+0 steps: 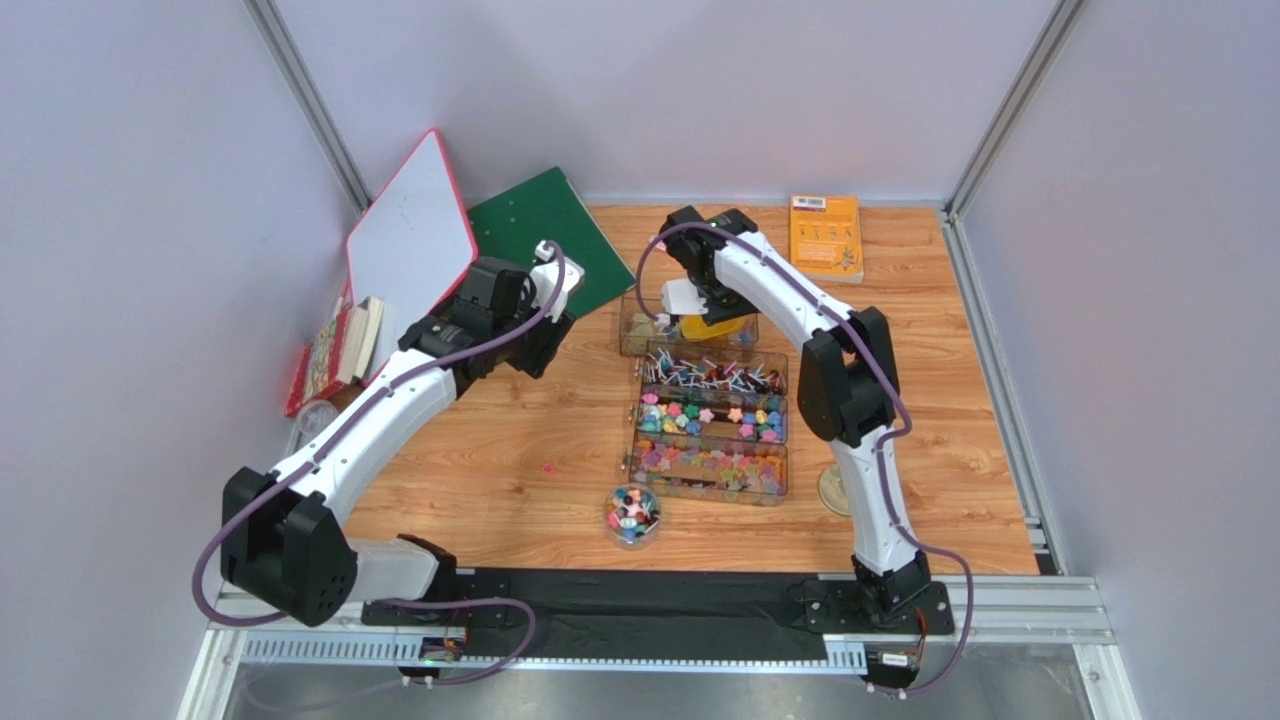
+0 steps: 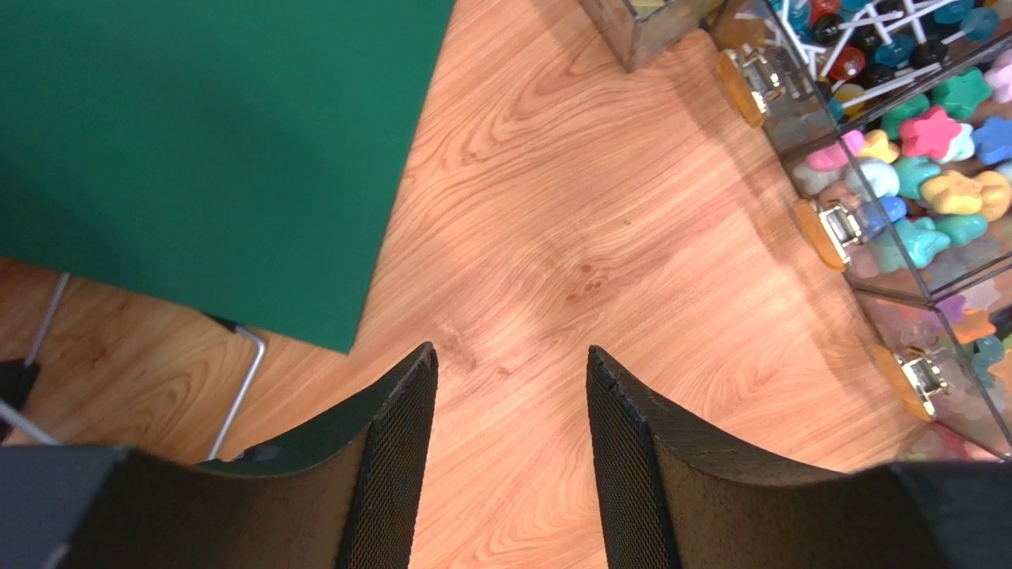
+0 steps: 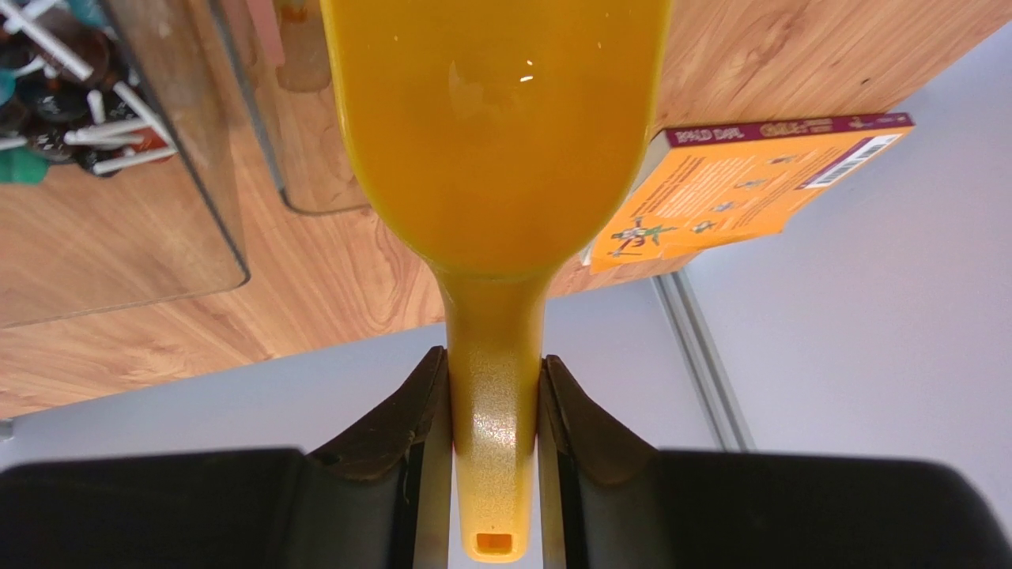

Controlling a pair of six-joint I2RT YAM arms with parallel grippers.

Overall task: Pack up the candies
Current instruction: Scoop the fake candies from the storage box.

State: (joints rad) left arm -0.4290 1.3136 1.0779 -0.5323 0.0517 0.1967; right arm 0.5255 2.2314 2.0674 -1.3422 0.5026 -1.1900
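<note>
Many small bright candies (image 1: 706, 419) fill a clear, divided box (image 1: 649, 441) in the middle of the table. More candies lie in a small round jar (image 1: 633, 515) in front of it. The left wrist view shows star-shaped candies (image 2: 938, 178) behind the box wall. My right gripper (image 1: 684, 308) is shut on the handle of a yellow scoop (image 1: 715, 324) over the box's far end. In the right wrist view the gripper (image 3: 495, 368) clamps the scoop (image 3: 499, 119), bowl pointing away. My left gripper (image 1: 559, 285) is open and empty left of the box, above bare wood (image 2: 511, 356).
A green board (image 1: 549, 225) and a tilted whiteboard (image 1: 409, 225) stand at the back left, with books (image 1: 338, 345) beside them. An orange book (image 1: 825, 237) lies at the back right. A round gold lid (image 1: 834, 488) lies right of the box.
</note>
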